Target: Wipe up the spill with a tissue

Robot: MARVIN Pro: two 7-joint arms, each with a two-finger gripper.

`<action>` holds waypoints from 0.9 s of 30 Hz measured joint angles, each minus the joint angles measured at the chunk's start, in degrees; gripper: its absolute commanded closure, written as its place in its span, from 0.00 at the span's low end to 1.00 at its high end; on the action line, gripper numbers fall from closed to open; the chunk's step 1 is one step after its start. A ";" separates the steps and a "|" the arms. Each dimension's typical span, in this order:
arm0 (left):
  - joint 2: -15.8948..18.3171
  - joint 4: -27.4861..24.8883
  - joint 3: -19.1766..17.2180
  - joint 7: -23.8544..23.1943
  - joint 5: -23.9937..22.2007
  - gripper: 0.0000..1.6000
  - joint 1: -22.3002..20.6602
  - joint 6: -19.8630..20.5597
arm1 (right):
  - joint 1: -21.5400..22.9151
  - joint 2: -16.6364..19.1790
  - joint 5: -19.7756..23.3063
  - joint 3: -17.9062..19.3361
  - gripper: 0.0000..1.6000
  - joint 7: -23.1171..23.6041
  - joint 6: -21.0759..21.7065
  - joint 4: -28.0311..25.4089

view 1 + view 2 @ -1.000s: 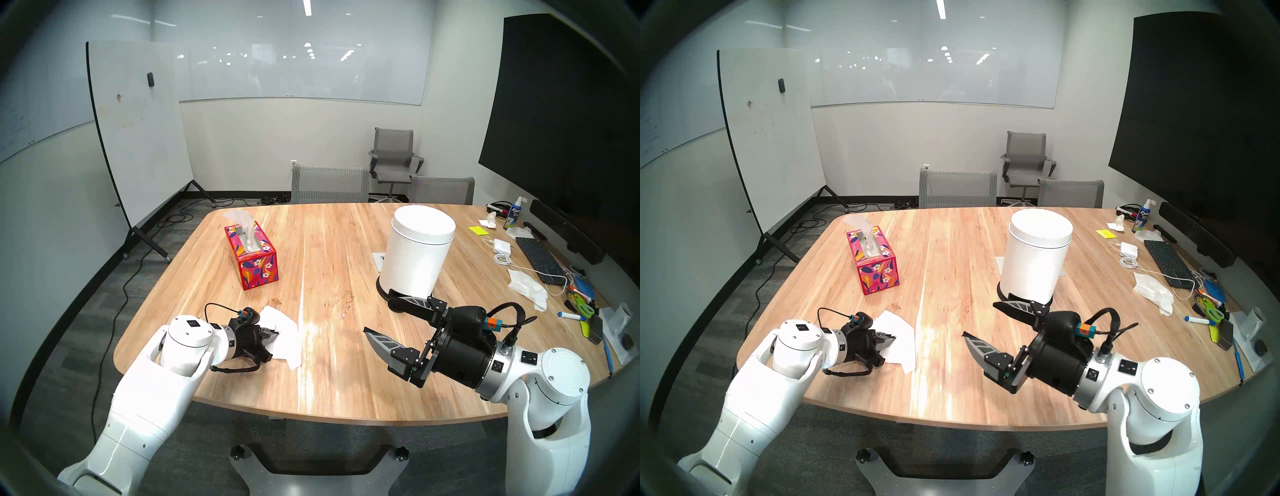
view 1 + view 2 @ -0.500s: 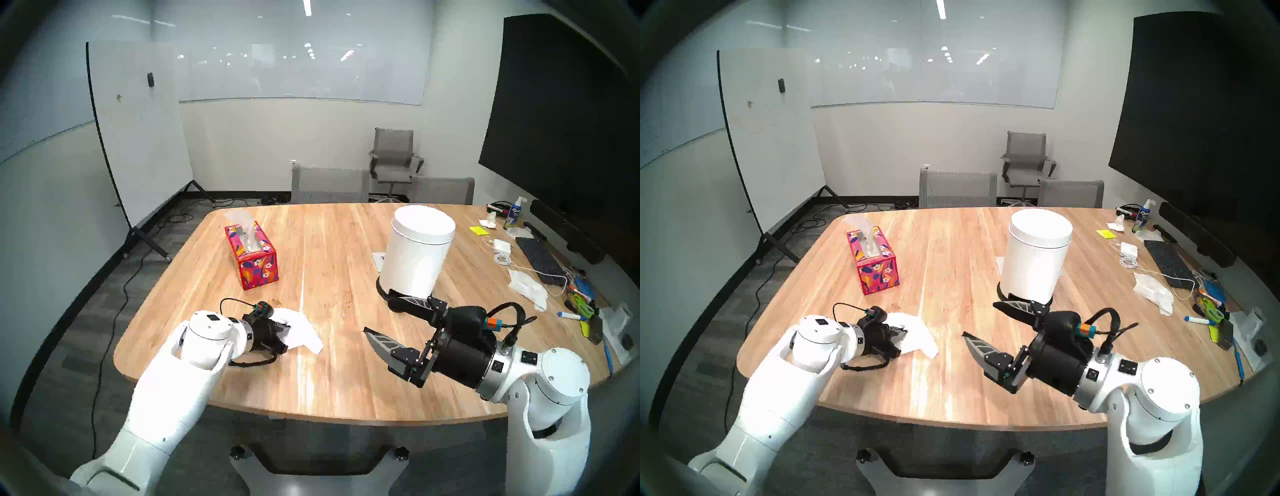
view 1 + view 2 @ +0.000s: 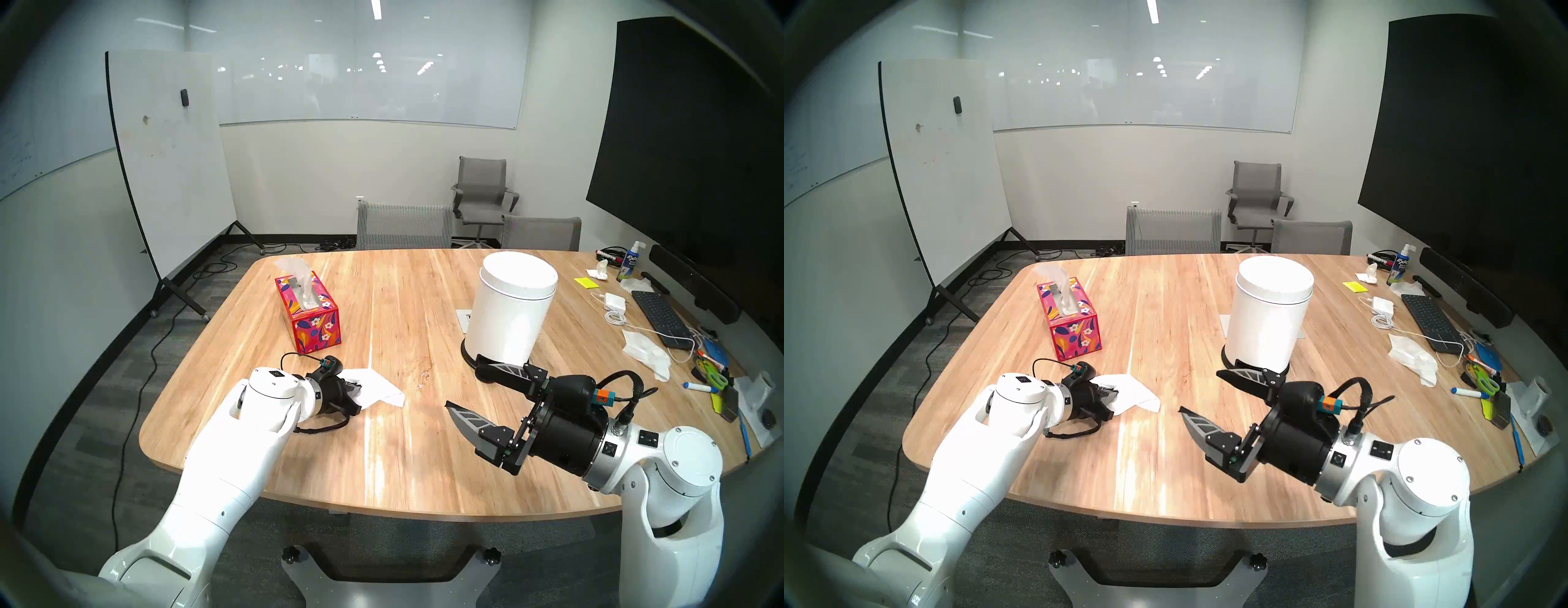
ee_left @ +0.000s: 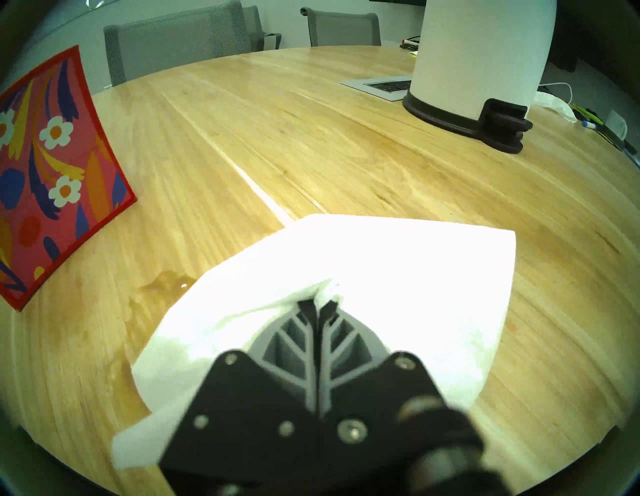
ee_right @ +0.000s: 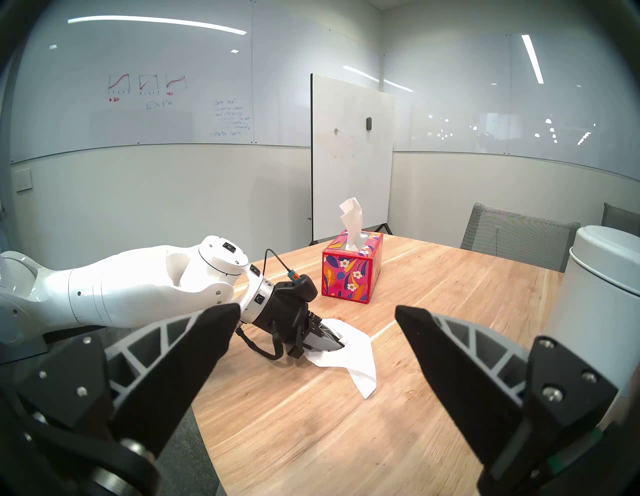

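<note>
Two arms reach over the wooden table point(image 3: 424, 446). The left gripper point(image 4: 318, 304) has its jaws pressed together on a pinch of the tissue point(image 3: 375, 387), which bunches up between the tips in the left wrist view. From that pinch the white sheet spreads flat onto the wood ahead of the gripper. In the head views its long axis runs from the gripper toward the middle of the table, slanting a little toward the near edge, and it ends in a folded corner pointing that way. A second corner points away from the robot, toward the tissue box point(image 3: 312, 316).

That red flowered box stands upright beyond the left gripper, well apart from the sheet, its long side running away from the robot, with another tissue sticking up out of its slot.

Beside the sheet's left edge in the left wrist view lies a pale glossy wet patch, the spill point(image 4: 162, 282), touching or just under that edge; I cannot tell how much of it the paper covers. In the head views the left gripper hides that spot.

The right gripper point(image 3: 464, 388) hangs above the table on the right side, jaws spread wide and holding nothing. Its far finger point(image 3: 502, 369) sits in front of the dark base of the white bin point(image 3: 511, 305), which stands upright with its lid on.
</note>
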 measured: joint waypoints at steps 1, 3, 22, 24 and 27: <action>-0.17 0.83 -0.11 0.10 -0.01 1.00 -0.50 -0.49 | 0.00 0.00 0.00 0.00 0.00 0.00 0.00 0.00; -0.44 2.31 -0.38 0.20 -0.05 1.00 -1.38 -1.29 | 0.00 0.00 0.00 0.00 0.00 0.00 0.00 0.00; 3.91 8.48 -5.15 -5.27 -1.18 1.00 -3.67 -6.02 | 0.01 -0.01 -0.01 0.00 0.00 0.00 0.00 0.02; 4.44 8.00 -5.52 -5.92 -1.30 1.00 -3.20 -6.01 | 0.01 -0.01 -0.01 0.00 0.00 0.00 0.00 0.02; 5.61 6.35 -6.26 -7.28 -1.67 1.00 -1.76 -5.68 | 0.01 -0.01 -0.01 0.00 0.00 0.00 0.00 0.02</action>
